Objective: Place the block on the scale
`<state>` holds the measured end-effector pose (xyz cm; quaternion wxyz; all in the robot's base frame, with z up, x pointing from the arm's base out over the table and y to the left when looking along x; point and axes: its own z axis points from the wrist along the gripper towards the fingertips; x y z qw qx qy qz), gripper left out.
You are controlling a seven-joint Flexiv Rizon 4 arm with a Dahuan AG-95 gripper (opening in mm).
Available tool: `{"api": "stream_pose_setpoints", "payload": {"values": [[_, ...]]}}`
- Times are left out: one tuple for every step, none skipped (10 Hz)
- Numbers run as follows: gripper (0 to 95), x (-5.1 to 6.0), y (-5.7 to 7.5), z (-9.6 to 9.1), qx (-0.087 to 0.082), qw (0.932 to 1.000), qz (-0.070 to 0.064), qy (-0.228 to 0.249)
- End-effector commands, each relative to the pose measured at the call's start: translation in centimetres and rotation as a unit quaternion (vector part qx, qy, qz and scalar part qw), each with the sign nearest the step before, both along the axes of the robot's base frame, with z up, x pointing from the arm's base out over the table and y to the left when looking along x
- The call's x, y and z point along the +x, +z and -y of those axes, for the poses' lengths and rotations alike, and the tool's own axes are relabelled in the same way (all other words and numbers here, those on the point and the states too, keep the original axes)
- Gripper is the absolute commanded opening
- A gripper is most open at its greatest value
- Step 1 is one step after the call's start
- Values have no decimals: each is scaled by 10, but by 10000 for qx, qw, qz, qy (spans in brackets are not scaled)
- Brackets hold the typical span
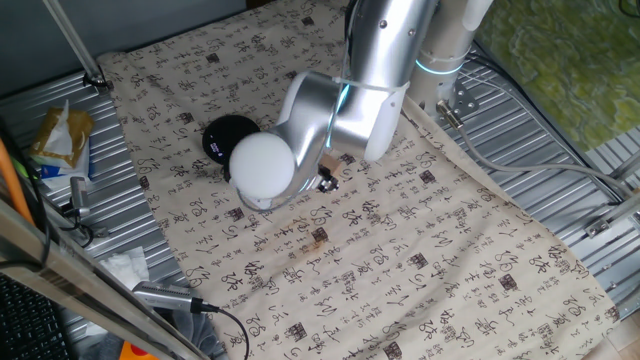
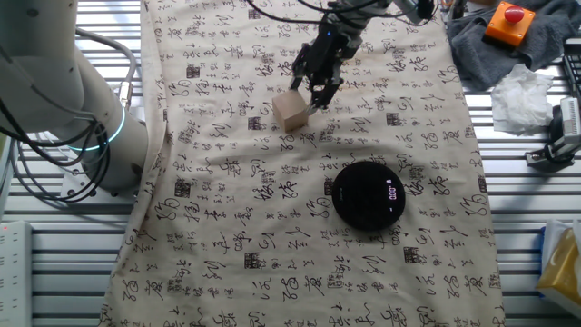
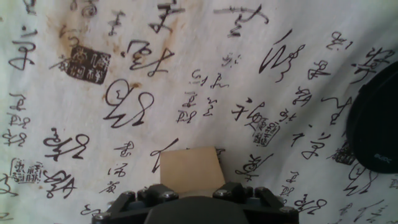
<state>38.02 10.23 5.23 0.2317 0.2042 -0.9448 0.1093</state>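
The block (image 2: 290,113), a small tan wooden cube, sits on the printed cloth up and left of the scale (image 2: 368,194), a round black disc with a small lit display. My gripper (image 2: 314,94) comes down from the upper right and is right at the block's upper right edge. In the hand view the block (image 3: 191,167) lies just ahead of the gripper (image 3: 193,194), centred between its two black finger mounts. The fingertips themselves do not show, so I cannot tell whether they grip it. The scale (image 3: 377,127) shows at that view's right edge. The arm partly hides the block in one fixed view, where the scale (image 1: 226,134) shows.
The cloth (image 2: 236,227) with black characters covers the table. Beyond its right edge lie a grey rag with an orange box and red button (image 2: 509,23), crumpled tissue (image 2: 522,95) and a black clip (image 2: 556,145). The arm's base (image 2: 54,100) stands to the left.
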Motion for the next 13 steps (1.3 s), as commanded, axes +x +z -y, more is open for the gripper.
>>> {"api": "stream_pose_setpoints", "payload": {"values": [[570, -1, -1, 0, 2, 10000, 5, -11], [570, -2, -2, 0, -1, 10000, 17, -16], [570, -3, -3, 0, -4, 10000, 40, -23], [570, -3, -4, 0, -5, 10000, 60, -19], [760, -4, -5, 0, 15, 10000, 81, -10], [760, -5, -7, 0, 21, 9999, 118, -1], [760, -6, -8, 0, 25, 9999, 133, 3], [760, -7, -8, -1, 34, 9999, 151, 11], [760, -7, -9, -1, 35, 9999, 163, 13], [760, -7, -9, -1, 33, 9998, 172, 15], [760, -7, -9, -1, 33, 9998, 183, 18], [760, -7, -9, -1, 30, 9998, 190, 16], [760, -7, -9, -1, 28, 9998, 196, 18]]}}
